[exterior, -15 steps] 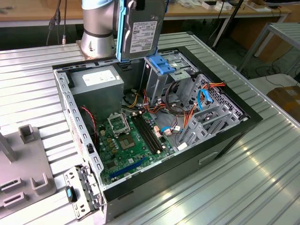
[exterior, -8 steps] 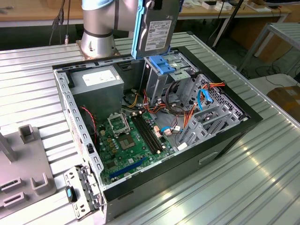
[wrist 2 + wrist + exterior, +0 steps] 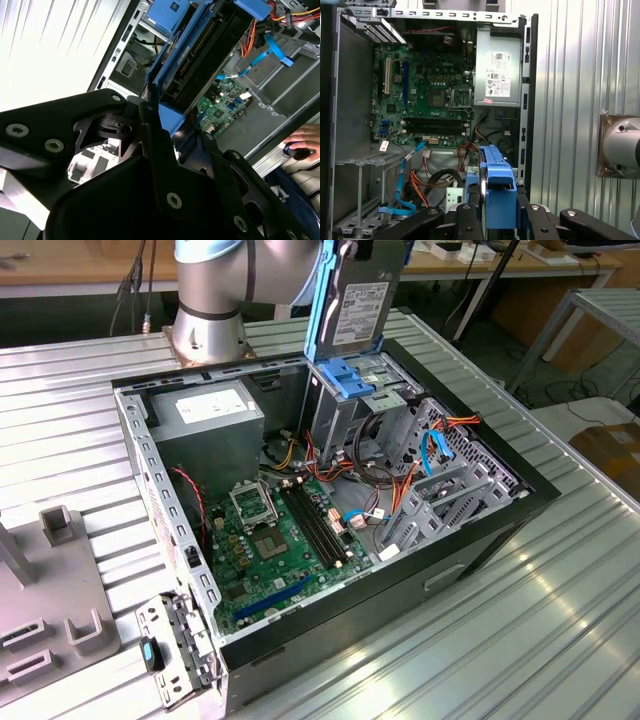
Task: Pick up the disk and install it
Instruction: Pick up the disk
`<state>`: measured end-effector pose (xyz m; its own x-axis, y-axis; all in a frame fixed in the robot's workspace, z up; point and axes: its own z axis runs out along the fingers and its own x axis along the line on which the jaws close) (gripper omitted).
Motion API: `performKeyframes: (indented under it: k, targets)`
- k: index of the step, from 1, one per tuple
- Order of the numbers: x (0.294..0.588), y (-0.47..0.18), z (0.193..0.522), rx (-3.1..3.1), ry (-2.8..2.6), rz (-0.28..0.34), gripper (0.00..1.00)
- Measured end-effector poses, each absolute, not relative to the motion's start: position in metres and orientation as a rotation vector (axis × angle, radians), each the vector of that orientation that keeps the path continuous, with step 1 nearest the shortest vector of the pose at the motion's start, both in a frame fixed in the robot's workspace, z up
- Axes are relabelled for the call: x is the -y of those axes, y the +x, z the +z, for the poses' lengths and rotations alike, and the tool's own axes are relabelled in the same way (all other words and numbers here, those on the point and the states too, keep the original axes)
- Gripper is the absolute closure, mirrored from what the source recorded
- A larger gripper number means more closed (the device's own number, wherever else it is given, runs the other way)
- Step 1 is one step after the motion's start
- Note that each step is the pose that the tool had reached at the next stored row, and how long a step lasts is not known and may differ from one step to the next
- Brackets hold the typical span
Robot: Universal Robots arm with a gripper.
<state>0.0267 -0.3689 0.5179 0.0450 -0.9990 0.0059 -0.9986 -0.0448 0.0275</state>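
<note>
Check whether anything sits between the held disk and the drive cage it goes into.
The gripper holds the disk upright just above the drive cage. A light-blue bracket lies on the cage top right beneath it; whether it blocks the slot cannot be told.

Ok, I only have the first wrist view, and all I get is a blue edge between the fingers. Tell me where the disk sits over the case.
Observer: In the exterior view the disk hangs upright over the blue-topped drive cage at the far side of the case. Its lower edge appears to be just above the cage.
Operator: Report anything close to the case that I can't see.
Observer: In the second wrist view a person's hand rests on a small dark object just beyond the case wall.
</note>
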Motion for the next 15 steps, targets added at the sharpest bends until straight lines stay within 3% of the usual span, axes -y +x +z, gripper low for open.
performKeyframes:
  k: [8,15]
  targets:
    - [0.378,0.033,0.518,2.154,2.254,-0.023,0.64]
    - [0.408,0.035,0.518,2.156,2.252,-0.023,0.64]
